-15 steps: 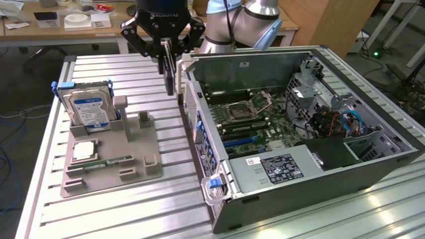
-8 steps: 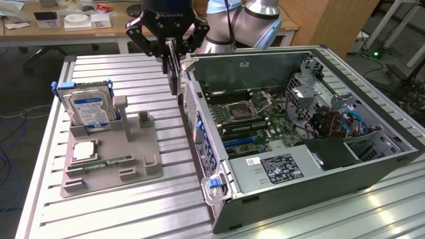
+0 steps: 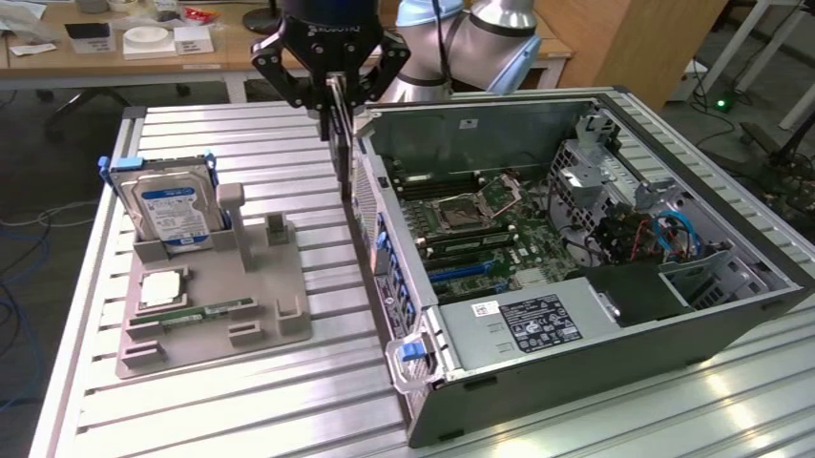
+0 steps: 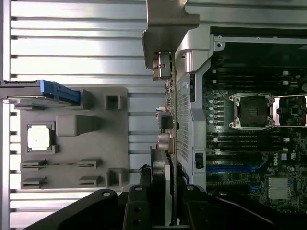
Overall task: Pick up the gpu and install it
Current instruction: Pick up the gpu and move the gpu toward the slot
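Observation:
The gpu (image 3: pixel 342 153) is a thin dark card that hangs on edge from my gripper (image 3: pixel 335 91), which is shut on its upper end. It hovers just outside the open computer case (image 3: pixel 612 372), over the case's wall on the exterior view's left, between the case and the grey fixture tray (image 3: pixel 217 286). In the wrist view the gpu (image 4: pixel 163 158) runs edge-on away from my gripper (image 4: pixel 161 194), and its silvery end bracket (image 4: pixel 168 24) is at the far end. The motherboard (image 3: pixel 471 215) lies exposed inside the case, with blue slots (image 4: pixel 230 168) showing.
The tray holds an upright silver hard drive (image 3: pixel 172 210) with a blue-white label, a square chip (image 3: pixel 163 286) and a narrow green memory stick (image 3: pixel 204 312). Everything rests on a ribbed metal table (image 3: pixel 319 401). A wooden desk (image 3: pixel 128 57) stands behind.

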You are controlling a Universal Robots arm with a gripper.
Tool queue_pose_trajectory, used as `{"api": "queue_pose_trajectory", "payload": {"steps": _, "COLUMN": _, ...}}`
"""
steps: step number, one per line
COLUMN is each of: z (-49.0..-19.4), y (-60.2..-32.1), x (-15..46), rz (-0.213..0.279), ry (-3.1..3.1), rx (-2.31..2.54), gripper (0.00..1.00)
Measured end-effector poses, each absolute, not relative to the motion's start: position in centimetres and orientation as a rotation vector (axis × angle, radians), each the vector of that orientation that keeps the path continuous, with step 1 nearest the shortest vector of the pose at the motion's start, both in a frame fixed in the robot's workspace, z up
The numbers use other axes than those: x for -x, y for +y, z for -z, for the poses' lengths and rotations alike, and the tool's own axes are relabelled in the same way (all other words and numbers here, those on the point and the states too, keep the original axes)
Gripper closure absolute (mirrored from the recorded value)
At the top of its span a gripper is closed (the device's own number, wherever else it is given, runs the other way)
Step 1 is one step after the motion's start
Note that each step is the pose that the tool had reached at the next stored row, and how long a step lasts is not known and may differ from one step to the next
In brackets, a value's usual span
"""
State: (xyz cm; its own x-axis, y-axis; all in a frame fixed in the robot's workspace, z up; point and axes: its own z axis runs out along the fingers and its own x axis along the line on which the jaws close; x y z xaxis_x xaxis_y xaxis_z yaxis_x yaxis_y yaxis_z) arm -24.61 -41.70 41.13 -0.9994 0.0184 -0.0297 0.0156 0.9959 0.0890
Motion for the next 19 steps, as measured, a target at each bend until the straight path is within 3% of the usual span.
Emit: {"api": "queue_pose_trajectory", "payload": {"steps": 19, "z": -41.1, "y": -41.7, "x": 23.2, "rz": -0.138, "ry": 3.108, "rx": -0.027, "gripper": 0.72}}
